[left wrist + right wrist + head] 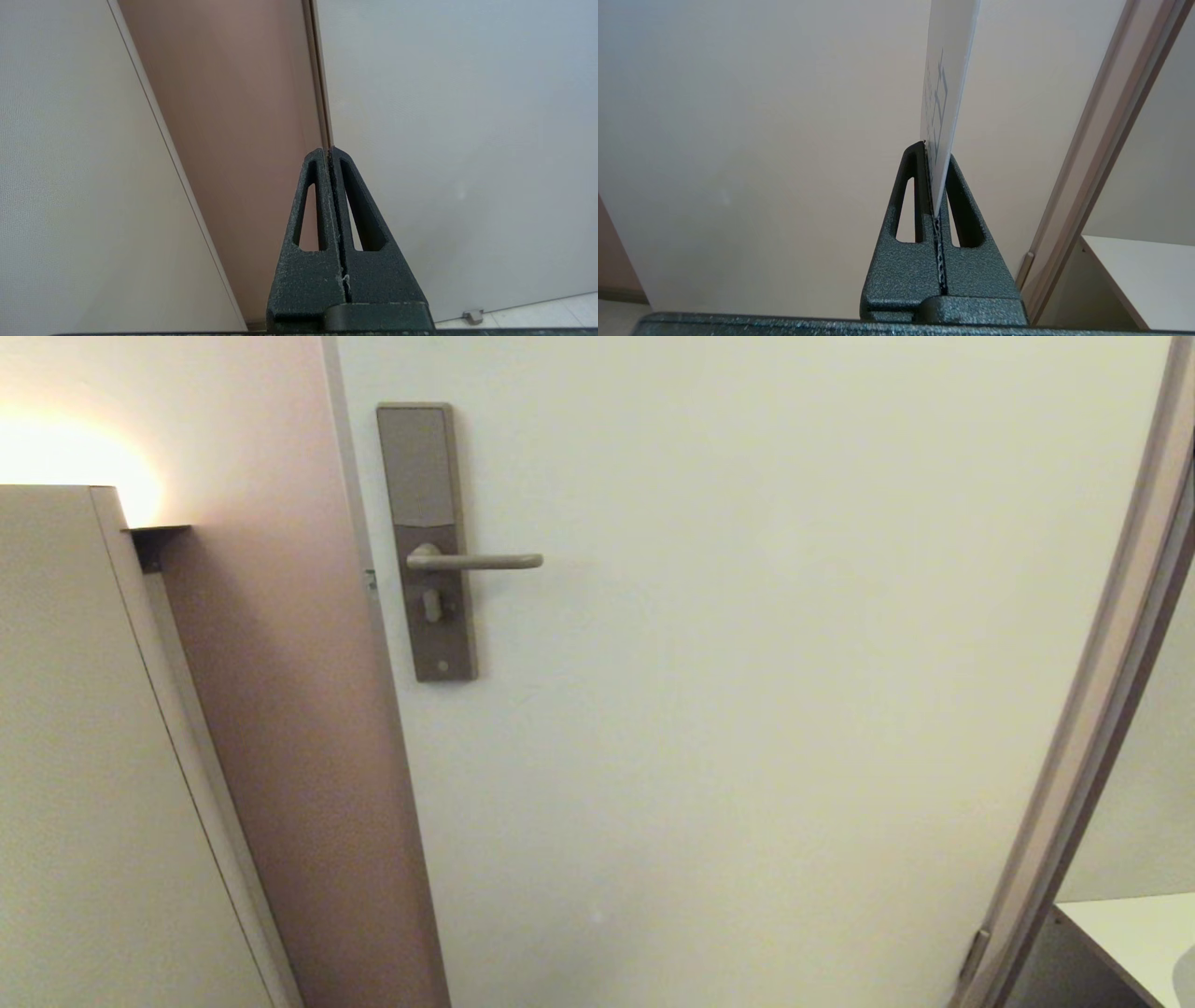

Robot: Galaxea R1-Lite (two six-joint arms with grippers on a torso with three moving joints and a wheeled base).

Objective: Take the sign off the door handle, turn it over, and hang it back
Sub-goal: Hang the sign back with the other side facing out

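Here, right tool point(934, 154) tight on sign point(945, 79).

One door point(794, 709) is in view, carrying one bronze-grey lock plate point(428, 457) with one straight metal door handle point(481, 561). One sign point(945, 93) shows, its white face with grey lettering seen nearly edge-on. Two dark robot hands appear: the left hand point(330, 150) and the right hand point(936, 154). One pale cabinet point(84, 756) stands to the left, and one white shelf point(1134, 933) sits at the lower right.

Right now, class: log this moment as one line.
door handle: bare | sign: clamped in right tool | left tool: shut, empty
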